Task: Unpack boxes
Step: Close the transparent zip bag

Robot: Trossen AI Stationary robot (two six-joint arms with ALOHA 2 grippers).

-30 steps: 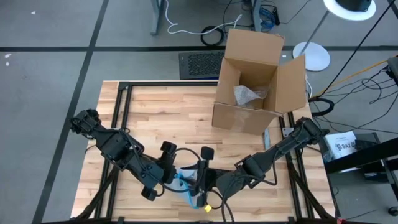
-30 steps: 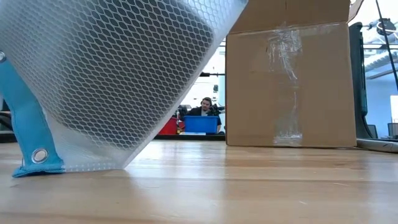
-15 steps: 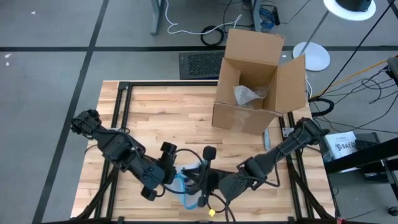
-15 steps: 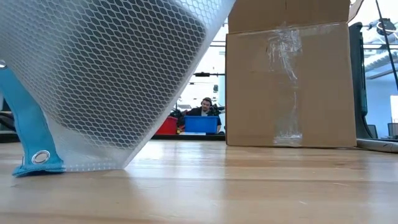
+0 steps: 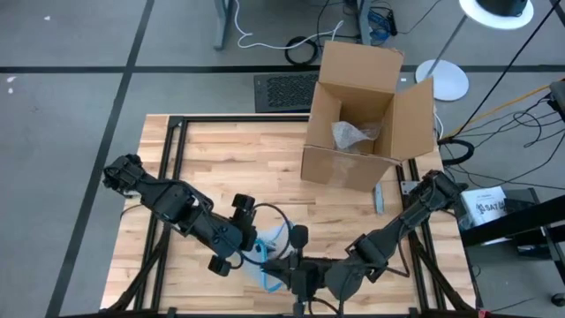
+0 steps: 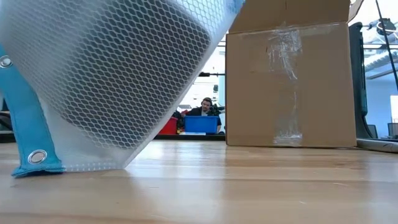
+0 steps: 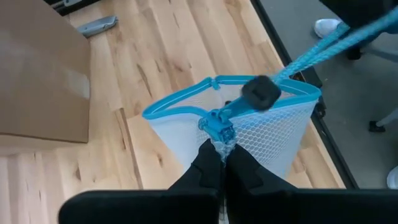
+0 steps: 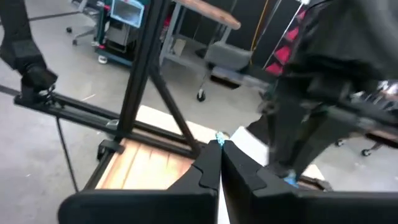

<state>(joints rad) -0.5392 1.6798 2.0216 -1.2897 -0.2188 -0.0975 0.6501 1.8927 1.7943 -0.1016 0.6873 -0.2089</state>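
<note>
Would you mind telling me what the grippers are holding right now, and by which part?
The left gripper pinches the mesh pouch at its blue rim; the right gripper is shut on the pouch's blue cord.

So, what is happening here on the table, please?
Both arms work at the table's near edge on a clear mesh pouch with blue edge. The left pincer is shut on its blue zipper end; the right pincer is shut on the blue cord. The open cardboard box stands behind, with some clear wrapping inside.

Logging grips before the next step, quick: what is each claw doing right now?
Left claw: shut on the mesh pouch's blue trim.
Right claw: shut on the pouch's blue cord.
</note>
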